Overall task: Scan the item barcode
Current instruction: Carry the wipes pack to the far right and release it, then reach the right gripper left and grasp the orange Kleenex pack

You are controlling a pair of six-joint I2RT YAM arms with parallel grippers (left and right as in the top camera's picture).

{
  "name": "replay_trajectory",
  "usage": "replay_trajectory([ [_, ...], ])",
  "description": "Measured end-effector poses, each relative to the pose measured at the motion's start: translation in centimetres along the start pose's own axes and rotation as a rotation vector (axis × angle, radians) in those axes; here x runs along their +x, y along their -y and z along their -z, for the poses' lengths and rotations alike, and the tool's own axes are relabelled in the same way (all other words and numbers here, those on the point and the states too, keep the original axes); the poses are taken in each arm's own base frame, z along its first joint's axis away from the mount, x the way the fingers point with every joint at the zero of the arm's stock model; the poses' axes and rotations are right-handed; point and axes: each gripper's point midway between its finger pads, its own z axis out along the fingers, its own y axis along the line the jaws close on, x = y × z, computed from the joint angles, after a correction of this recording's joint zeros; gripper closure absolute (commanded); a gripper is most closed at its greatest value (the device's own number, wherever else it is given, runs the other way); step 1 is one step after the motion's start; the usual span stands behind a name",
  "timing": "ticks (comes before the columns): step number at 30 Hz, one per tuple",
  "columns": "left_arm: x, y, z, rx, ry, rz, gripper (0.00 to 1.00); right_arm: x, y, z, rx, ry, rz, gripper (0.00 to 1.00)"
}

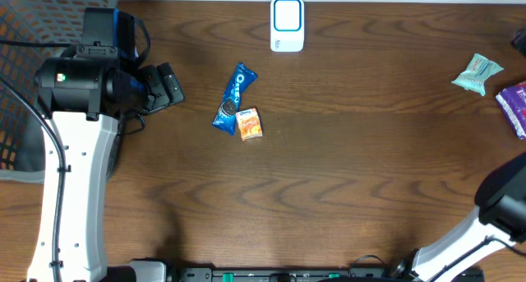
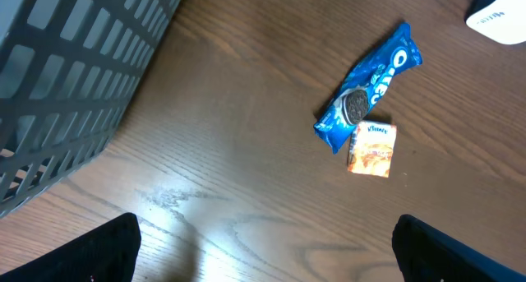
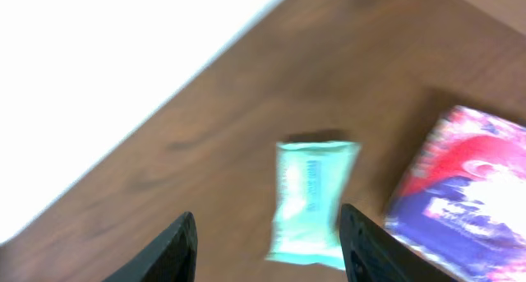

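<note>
Overhead: a white blue-framed barcode scanner (image 1: pixel 287 23) sits at the far edge of the dark wooden bench (image 1: pixel 345 191). A blue Oreo biscuit packet (image 1: pixel 235 98) and a small orange snack packet (image 1: pixel 250 123) lie near it, to its lower left. A mint-green wrapped bar (image 1: pixel 477 74) lies well to its right.

Left wrist: your left tool (image 2: pixel 267 237) gapes wide, empty.

Right wrist: your right tool (image 3: pixel 269 242) is partly open and empty, facing the bar. Nothing seems picked yet; next, grasp an item and show its barcode to the scanner.

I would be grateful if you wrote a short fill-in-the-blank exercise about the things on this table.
The small packet beside the Oreo packet is ___ in colour.
The grey meshed container at the table's left is a ___.
The large packet beside the teal packet is mostly ___.
The scanner has a ___ body.
Missing words: orange; basket; purple; white.
</note>
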Motion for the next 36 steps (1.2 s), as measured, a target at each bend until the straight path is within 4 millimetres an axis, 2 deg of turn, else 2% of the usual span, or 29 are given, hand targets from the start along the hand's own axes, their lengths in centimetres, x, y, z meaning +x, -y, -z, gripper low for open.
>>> replay_trajectory([
  [1, 0.0, 0.0, 0.0, 0.000, 0.000, 0.000, 0.02, 0.2, -1.5, 0.8, -0.052, -0.016, 0.006, 0.44],
  [3, 0.0, 0.0, 0.0, 0.000, 0.000, 0.000, 0.02, 1.7, -4.1, 1.6, -0.146, -0.079, 0.011, 0.27],
  [5, 0.0, 0.0, 0.0, 0.000, 0.000, 0.000, 0.02, 4.8, -6.8, 2.0, -0.237, -0.202, 0.006, 0.11],
  [7, 0.0, 0.0, 0.0, 0.000, 0.000, 0.000, 0.02, 8.0, -8.9, 2.1, -0.287, -0.321, 0.002, 0.03],
  [10, 0.0, 0.0, 0.0, 0.000, 0.001, 0.000, 0.02, 13.4, -12.7, 2.6, -0.354, -0.502, 0.050, 0.01],
  [14, 0.0, 0.0, 0.0, 0.000, 0.000, 0.000, 0.02, 21.2, -18.9, 4.0, -0.456, -0.710, 0.223, 0.01],
  [21, 0.0, 0.0, 0.0, 0.000, 0.000, 0.000, 0.02, 33.9, -28.9, 5.3, -0.613, -0.890, 0.509, 0.01],
  [23, 0.0, 0.0, 0.0, 0.000, 0.000, 0.000, 0.02, 37.9, -30.9, 5.3, -0.634, -0.940, 0.552, 0.04],
  [25, 0.0, 0.0, 0.0, 0.000, 0.000, 0.000, 0.02, 41.5, -32.1, 5.1, -0.642, -0.990, 0.581, 0.12],
  [28, 0.0, 0.0, 0.0, 0.000, 0.000, 0.000, 0.02, 47.1, -32.9, 4.8, -0.620, -1.080, 0.602, 0.30],
  [30, 0.0, 0.0, 0.0, 0.000, 0.000, 0.000, 0.02, 50.4, -32.6, 4.6, -0.584, -1.145, 0.603, 0.37],
  [33, 0.0, 0.0, 0.0, 0.000, 0.000, 0.000, 0.02, 53.4, -32.1, 5.0, -0.546, -1.225, 0.592, 0.51],
  [36, 0.0, 0.0, 0.0, 0.000, 0.000, 0.000, 0.02, 53.8, -31.3, 5.1, -0.489, -1.234, 0.603, 0.78],
])
